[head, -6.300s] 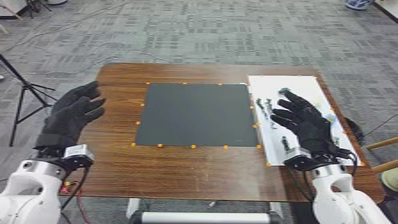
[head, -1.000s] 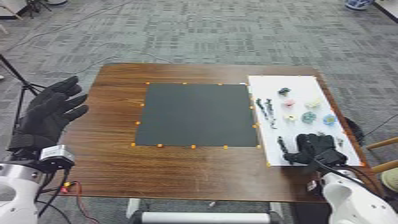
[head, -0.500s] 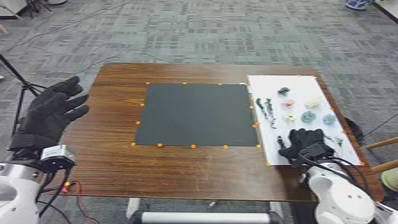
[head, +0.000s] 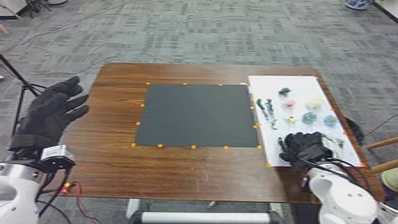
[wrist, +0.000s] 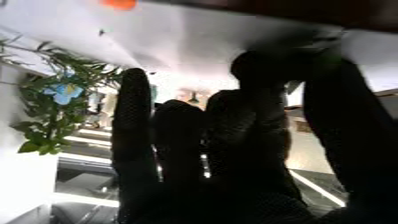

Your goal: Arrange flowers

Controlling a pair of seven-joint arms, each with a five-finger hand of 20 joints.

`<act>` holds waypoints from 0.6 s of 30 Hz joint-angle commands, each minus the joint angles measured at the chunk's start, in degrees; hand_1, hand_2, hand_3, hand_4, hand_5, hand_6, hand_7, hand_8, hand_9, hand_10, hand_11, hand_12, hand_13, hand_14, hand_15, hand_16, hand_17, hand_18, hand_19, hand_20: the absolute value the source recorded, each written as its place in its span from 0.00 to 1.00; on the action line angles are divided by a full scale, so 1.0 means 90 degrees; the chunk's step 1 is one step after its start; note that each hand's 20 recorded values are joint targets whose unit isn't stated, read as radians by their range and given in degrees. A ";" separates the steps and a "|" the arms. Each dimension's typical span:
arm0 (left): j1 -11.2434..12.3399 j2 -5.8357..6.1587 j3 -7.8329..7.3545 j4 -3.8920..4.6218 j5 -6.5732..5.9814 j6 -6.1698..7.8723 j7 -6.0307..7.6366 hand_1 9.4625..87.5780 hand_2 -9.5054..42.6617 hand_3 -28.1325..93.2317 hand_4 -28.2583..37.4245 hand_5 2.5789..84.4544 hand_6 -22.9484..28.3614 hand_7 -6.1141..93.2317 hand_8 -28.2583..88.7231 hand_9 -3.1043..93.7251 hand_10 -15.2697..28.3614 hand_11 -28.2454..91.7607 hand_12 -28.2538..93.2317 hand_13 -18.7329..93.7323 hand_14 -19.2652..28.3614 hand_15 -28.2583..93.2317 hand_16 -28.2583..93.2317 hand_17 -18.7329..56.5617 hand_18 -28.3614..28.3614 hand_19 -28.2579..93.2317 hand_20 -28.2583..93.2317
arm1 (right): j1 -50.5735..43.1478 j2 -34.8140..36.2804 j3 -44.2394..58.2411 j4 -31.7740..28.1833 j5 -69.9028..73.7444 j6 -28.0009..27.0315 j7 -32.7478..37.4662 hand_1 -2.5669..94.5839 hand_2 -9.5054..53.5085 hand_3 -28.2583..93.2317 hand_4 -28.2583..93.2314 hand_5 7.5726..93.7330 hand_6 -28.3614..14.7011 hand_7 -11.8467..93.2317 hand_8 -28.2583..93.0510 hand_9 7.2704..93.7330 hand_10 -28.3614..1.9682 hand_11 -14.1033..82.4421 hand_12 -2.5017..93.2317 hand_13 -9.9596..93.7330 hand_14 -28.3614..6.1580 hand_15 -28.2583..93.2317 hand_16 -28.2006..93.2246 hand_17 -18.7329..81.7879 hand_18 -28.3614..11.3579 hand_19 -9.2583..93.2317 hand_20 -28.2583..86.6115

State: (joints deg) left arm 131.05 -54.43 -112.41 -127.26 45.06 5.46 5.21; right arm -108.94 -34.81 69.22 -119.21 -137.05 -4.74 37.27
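Observation:
In the head view, my right hand (head: 306, 146) is low over the near end of the white board (head: 298, 84), beside a dark green stem (head: 281, 142) it partly covers. In the right wrist view, the thumb and a finger of my right hand (wrist: 253, 107) meet around a dark stem piece (wrist: 306, 44); the other fingers are fairly straight. Farther up the board lie a pink flower (head: 289, 104), a pale flower (head: 313, 104), a yellow one (head: 290, 119), a teal one (head: 308, 117) and a blue one (head: 330, 120). My left hand (head: 49, 112) stays open beyond the table's left edge.
A dark grey mat (head: 195, 115) with orange markers lies mid-table. Long green stems (head: 270, 112) and a small dark piece (head: 284, 92) rest on the board. A blue flower (wrist: 64, 92) and leafy greenery (wrist: 49, 117) show in the right wrist view. A tripod (head: 27, 85) stands left.
My right hand has come over the near part of the board and shifted slightly left, toward the dark stem. Its fingers have drawn inward. My left hand moved slightly left earlier, then stayed still.

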 commanded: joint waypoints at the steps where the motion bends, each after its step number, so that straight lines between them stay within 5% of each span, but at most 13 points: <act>1: 0.0023 -0.0013 -0.0016 -0.0024 0.0022 0.0011 -0.0044 0.25 0.01 0.79 0.00 0.24 0.49 0.39 0.11 0.19 0.59 0.51 0.34 0.25 0.68 0.63 0.17 0.13 0.84 0.57 0.33 | -0.0521 -0.0197 -0.1060 0.0642 0.0334 0.0003 -0.0163 0.42 0.00 0.89 0.00 0.70 0.74 0.77 0.38 0.77 0.57 0.85 0.60 0.73 0.45 0.92 0.61 0.45 0.27 0.77 0.50; 8: 0.0028 -0.0001 -0.0018 -0.0036 0.0005 0.0030 -0.0050 0.25 0.02 0.79 0.00 0.24 0.49 0.39 0.11 0.19 0.59 0.51 0.34 0.25 0.68 0.63 0.17 0.13 0.84 0.57 0.33 | 0.0177 0.0016 -0.1039 0.0430 0.0594 0.1344 -0.0184 0.44 0.00 0.94 0.00 0.75 0.69 0.74 0.43 0.81 0.57 0.86 0.61 0.78 0.46 0.94 0.61 0.48 0.27 0.80 0.50; 18: -0.0062 0.0144 -0.0093 -0.0025 0.0009 0.0011 -0.0138 0.25 0.02 0.79 0.00 0.24 0.49 0.38 0.11 0.19 0.59 0.51 0.34 0.25 0.68 0.64 0.17 0.13 0.84 0.57 0.33 | 0.3685 0.0277 -0.2957 0.0402 0.1055 0.2904 -0.0063 0.44 0.00 0.94 0.04 0.78 0.66 0.72 0.45 0.84 0.57 0.86 0.61 0.80 0.47 0.94 0.61 0.51 0.29 0.81 0.52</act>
State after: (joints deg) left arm 130.99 -54.24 -112.38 -127.27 45.07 5.52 4.89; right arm -96.54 -31.00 51.02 -116.78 -129.87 17.61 37.53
